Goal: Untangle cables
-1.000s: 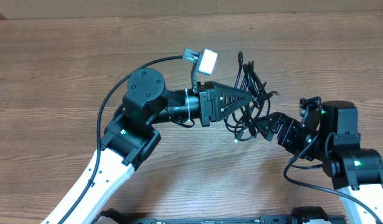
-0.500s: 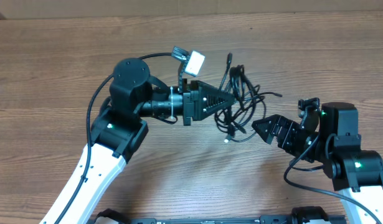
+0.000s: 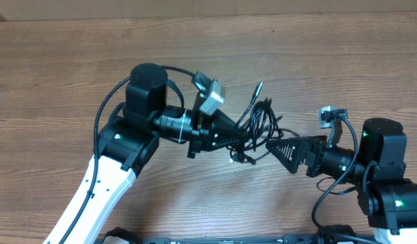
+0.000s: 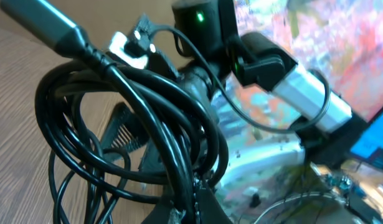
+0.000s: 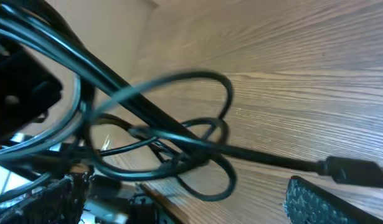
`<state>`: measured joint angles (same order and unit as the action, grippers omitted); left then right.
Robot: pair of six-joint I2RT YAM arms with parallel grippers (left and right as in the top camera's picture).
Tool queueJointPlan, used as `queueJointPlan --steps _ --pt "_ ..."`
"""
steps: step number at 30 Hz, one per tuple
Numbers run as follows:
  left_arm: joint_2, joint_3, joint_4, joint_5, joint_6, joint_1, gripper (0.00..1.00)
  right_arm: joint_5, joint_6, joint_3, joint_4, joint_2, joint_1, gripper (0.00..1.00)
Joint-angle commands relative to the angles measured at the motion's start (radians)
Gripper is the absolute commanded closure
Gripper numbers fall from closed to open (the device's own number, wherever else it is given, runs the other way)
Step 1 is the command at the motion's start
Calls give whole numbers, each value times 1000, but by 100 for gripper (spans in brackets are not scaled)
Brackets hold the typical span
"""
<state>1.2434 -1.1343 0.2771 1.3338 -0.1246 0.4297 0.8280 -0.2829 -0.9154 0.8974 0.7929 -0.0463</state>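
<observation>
Now, left fingers [image 3: 235,135] clamped on knotted cables [image 3: 264,116]; right fingers [image 3: 284,149] apart, just beside. Best I pinch one outer loop, draw sideways slowly, left grip firm.

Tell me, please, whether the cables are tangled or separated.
Tangled: the cables form one bundle of overlapping loops, held by the left pincer.

glossy smooth black cables [image 4: 160,124] over a matt, grained wood table [image 3: 72,68]
</observation>
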Motion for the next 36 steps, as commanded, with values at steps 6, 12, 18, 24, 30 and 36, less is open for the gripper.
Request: queueJointPlan --steps 6,12,18,24,30,36 --pt "-22 -21 150 55 312 -4 96 38 50 -23 -64 -8 3 0" --pt "-22 -21 149 85 312 -3 96 38 200 -23 -112 -8 3 0" --pt "-22 -21 170 74 312 -3 96 38 312 -23 -116 -8 3 0" --pt "-22 -21 168 -37 313 -4 96 38 311 -23 -106 -8 3 0" --pt "-22 -21 168 39 402 5 96 37 375 -23 -165 -8 3 0" --pt "-22 -21 168 56 420 70 96 38 423 -23 -296 -8 3 4"
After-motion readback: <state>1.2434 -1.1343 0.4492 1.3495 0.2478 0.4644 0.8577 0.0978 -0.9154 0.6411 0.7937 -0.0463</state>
